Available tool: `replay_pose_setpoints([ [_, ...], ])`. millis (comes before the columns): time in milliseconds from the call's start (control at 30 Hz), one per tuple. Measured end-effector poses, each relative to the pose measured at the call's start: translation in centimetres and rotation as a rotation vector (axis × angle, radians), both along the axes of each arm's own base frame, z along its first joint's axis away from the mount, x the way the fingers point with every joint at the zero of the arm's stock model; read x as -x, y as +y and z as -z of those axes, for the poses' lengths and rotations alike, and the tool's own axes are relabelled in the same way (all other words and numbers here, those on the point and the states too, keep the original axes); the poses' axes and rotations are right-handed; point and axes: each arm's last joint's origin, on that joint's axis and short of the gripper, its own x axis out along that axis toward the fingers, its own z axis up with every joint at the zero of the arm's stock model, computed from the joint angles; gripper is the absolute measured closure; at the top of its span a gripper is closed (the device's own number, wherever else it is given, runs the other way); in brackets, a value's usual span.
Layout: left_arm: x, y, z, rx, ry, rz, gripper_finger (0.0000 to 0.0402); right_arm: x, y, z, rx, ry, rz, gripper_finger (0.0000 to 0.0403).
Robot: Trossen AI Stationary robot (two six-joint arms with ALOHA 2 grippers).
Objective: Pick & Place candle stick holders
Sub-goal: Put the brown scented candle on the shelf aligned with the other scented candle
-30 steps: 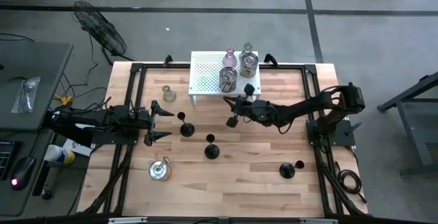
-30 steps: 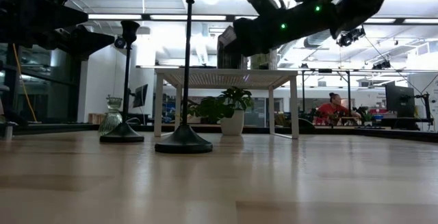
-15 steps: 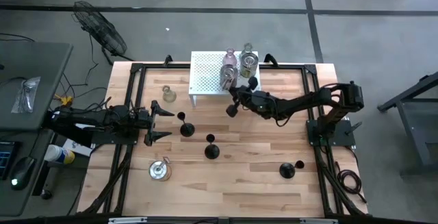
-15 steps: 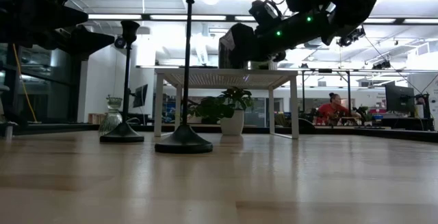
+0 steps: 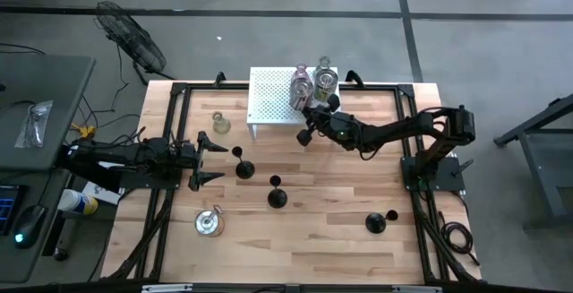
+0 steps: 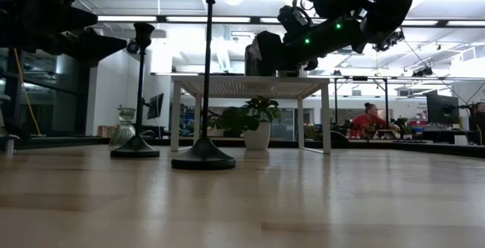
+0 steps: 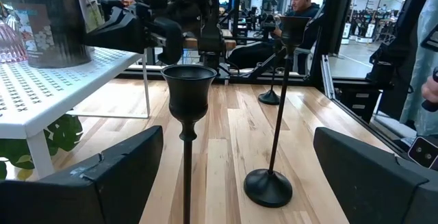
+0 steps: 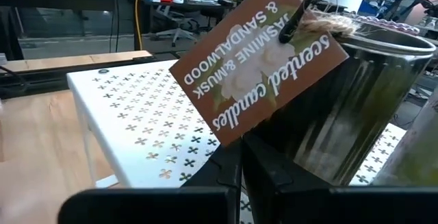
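Over rack (image 5: 273,96), right gripper (image 5: 305,133) jaws shut, seemingly empty.

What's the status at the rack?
Right pincer shut, at the white rack's edge beside the silvery tin holder. Left pincer open, waiting near the black holder. Nothing blocking.

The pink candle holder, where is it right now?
In the high view, the pink candle holder stands on the white rack at the table's far edge, beside the clear glass holder and just beyond the right pincer.
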Motion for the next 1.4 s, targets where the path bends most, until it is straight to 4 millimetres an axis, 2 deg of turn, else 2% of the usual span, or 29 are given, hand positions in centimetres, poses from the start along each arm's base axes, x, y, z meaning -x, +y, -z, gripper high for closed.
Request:
replay_pose_setpoints([
  [1067, 0.0, 0.0, 0.0, 0.0, 0.001, 0.0, 0.0029, 0.5, -2.4, -0.2, 0.005, -0.02, -0.009, 0.0399],
  [1400, 0.0, 0.0, 0.0, 0.0, 0.0, 0.0, 0.0029, 0.5, -2.5, -0.3, 0.018, -0.014, -0.024, 0.0398],
])
